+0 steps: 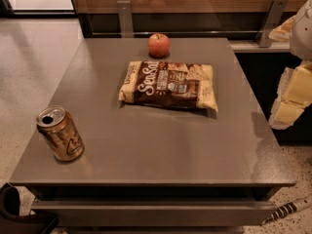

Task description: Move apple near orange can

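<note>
The apple is small, round and red-orange, and it stands at the far edge of the grey table, near the middle. The orange can is orange-gold with a silver top and an open pull-tab hole, and it stands upright near the table's front left corner. The two are far apart, with a snack bag between them. My gripper shows as pale cream parts at the right edge of the view, off the table's right side and level with its middle. It holds nothing that I can see.
A brown-and-cream snack bag lies flat in the middle of the table, between apple and can. A wooden wall with metal brackets runs behind the table. A dark object sits at bottom left, and a striped cable lies on the floor at bottom right.
</note>
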Robot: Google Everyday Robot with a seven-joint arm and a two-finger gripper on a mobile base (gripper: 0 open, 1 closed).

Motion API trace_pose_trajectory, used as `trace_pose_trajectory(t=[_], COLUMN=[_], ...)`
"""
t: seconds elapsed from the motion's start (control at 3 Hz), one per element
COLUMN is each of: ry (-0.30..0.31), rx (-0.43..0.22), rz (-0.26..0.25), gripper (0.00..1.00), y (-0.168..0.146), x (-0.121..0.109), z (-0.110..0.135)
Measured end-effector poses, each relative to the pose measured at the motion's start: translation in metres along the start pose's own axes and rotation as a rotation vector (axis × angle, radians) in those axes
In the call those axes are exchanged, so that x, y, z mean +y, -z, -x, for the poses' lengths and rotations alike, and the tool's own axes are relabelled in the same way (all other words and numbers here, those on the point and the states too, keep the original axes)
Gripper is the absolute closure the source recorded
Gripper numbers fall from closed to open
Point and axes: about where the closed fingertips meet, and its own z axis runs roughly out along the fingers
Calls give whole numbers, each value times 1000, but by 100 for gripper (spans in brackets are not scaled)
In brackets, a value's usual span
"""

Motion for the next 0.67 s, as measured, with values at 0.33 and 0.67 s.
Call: trace_pose_trajectory(t=[0.33, 0.67], ry=[0, -21], rx=[0, -27], rz=[0, -26], gripper=[0, 0], y=[0, -1], x=[0, -18], z=[0, 1])
